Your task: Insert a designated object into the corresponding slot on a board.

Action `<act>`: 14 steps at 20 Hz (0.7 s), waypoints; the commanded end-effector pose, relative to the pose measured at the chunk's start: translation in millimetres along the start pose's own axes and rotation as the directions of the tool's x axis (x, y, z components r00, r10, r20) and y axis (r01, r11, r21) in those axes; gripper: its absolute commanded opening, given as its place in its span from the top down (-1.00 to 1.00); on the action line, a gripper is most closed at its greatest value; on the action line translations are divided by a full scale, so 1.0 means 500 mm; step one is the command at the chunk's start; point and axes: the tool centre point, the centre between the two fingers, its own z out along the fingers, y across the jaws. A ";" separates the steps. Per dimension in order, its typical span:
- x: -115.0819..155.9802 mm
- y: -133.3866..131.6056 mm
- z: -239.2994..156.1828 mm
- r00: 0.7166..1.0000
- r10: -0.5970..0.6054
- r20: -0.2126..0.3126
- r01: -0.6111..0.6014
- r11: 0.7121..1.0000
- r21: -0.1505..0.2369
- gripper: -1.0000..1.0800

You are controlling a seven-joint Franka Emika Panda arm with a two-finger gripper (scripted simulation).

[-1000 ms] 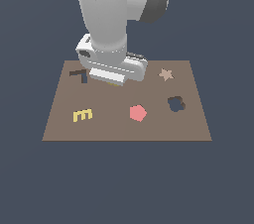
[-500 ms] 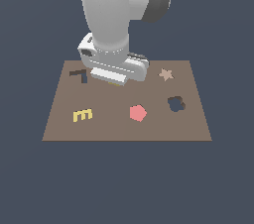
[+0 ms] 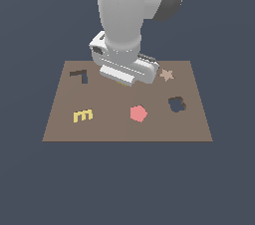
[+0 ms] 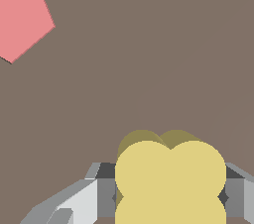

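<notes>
Yellow clover block [image 4: 170, 181] sits clamped between my gripper [image 4: 170, 196] fingers, low over the board [image 3: 60, 119] near its far middle; I judge pickup done, with carrying to the slot [image 3: 177, 104] and insertion left

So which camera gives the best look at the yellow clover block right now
The wrist view. The yellow clover block fills its foreground, lobes plain, between the claw fingers. In the exterior view only a sliver of the block peeks out beneath the arm's hand, its shape unreadable.
</notes>
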 end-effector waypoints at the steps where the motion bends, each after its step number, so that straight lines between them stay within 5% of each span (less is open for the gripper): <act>1: -0.008 -0.020 -0.001 0.999 0.044 0.000 -0.044 0.999 0.000 1.00; 8: -0.029 -0.092 -0.005 0.979 0.205 0.000 -0.205 0.979 0.001 1.00; 14: -0.038 -0.171 -0.008 0.930 0.369 0.000 -0.369 0.930 0.001 1.00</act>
